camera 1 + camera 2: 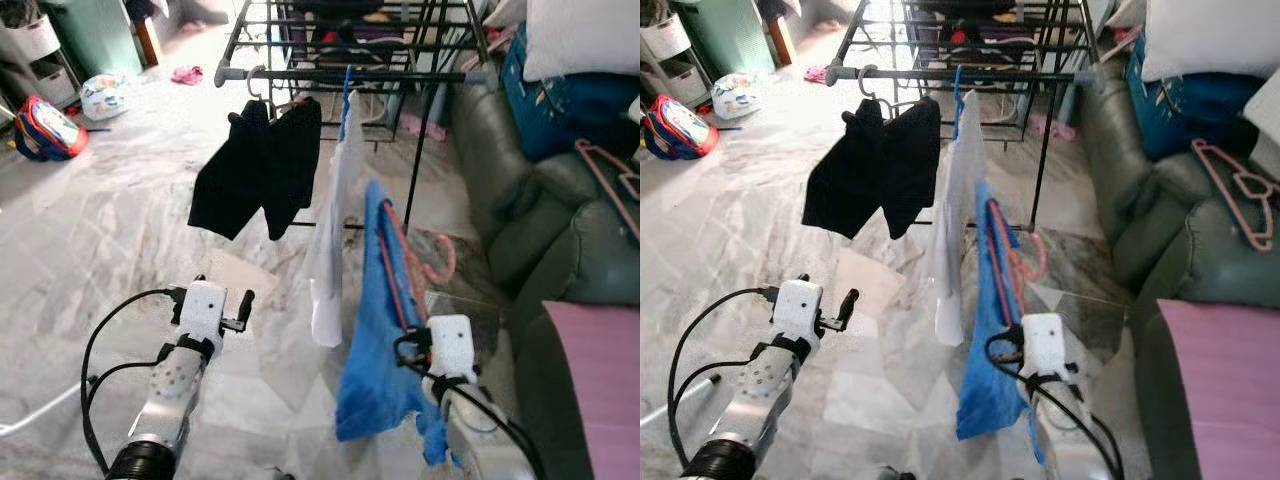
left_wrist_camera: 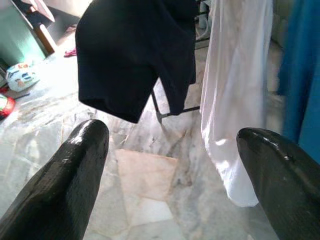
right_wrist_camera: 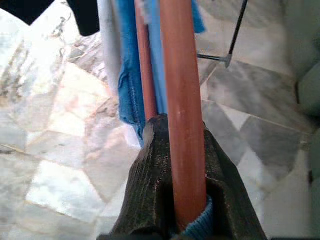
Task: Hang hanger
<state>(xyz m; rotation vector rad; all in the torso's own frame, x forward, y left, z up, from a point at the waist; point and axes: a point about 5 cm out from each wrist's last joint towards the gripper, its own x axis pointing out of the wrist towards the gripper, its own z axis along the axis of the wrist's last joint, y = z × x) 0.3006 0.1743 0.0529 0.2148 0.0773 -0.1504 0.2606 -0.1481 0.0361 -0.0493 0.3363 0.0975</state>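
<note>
The pink hanger [image 1: 405, 262], draped with a blue garment [image 1: 372, 340], is held low in front of the drying rack [image 1: 340, 74], well below its front rail and near the rack's right front leg. The right gripper [image 3: 182, 200] is clenched on one arm of the hanger; in the right wrist view the bar is seen seated in the groove between the fingers, with a fold of blue cloth pinched under it. The hook [image 1: 443, 262] points away from the robot, toward the green sofa [image 1: 545, 230].

The step in hand is judged to be the lift toward the rail. The following points are recommended:

1. The hanger is to be raised until the hook stands clearly above the front rail before any forward travel is made.
2. A free stretch of rail is to be chosen. The left part of the front edge is taken by the black garment [image 1: 258, 165] and the middle by the white garment [image 1: 335, 215]; the stretch toward the right front corner appears unoccupied.
3. The hook is to be turned so that its opening faces the rail, then lowered onto it.
4. The grip is to be kept firm until the rail is seen to carry the weight, since the trapped cloth may let the bar slip.

The left gripper [image 1: 238, 310] is released, its fingers [image 2: 65, 175] spread wide, and it hovers over the marble floor [image 1: 110, 220], short of the black garment.
</note>
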